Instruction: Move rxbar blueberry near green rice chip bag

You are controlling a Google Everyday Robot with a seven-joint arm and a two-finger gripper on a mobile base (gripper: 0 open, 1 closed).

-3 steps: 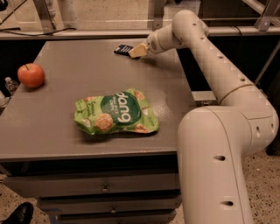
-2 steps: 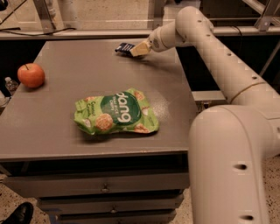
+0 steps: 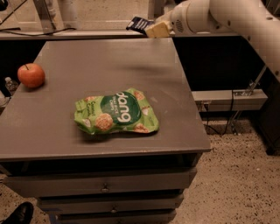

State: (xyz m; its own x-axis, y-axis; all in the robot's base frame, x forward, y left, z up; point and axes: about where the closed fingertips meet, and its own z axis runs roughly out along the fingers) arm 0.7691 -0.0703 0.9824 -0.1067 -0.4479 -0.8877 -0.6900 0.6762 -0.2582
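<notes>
**Snack bar in the claw at the table's far edge, well apart from the green bag**

The rxbar blueberry point(image 3: 139, 22) is at the top of the view, beyond the far right part of the table point(image 3: 109, 57). It is a small, dark navy, flat piece. It appears to sit above the tabletop rather than on it, and no part of it is seen resting on the grey surface.

The bar's right end meets the gripper point(image 3: 152, 29). The tan fingers point(image 3: 158, 29) are clenched on that end, and the rest of the wrapper projects to the left of the claw. The gripper hangs over the table's far right corner. The white arm point(image 3: 227, 13) enters from the upper right and runs off the right edge of the view.

The green rice chip bag point(image 3: 116, 113) lies flat in the near half of the table, slightly left of centre. Its white lettering reads upside down from this camera. The bag is well apart from the bar and the claw, with a wide stretch of grey surface between them. Nothing touches the bag.

A red apple point(image 3: 31, 75) stands near the table's left edge. It is apart from the bag and far from the gripper.

Below the top, the front of the table carries drawers point(image 3: 105, 183). A dark shoe point(image 3: 18, 213) shows at the lower left corner on the speckled floor point(image 3: 236, 175).
</notes>
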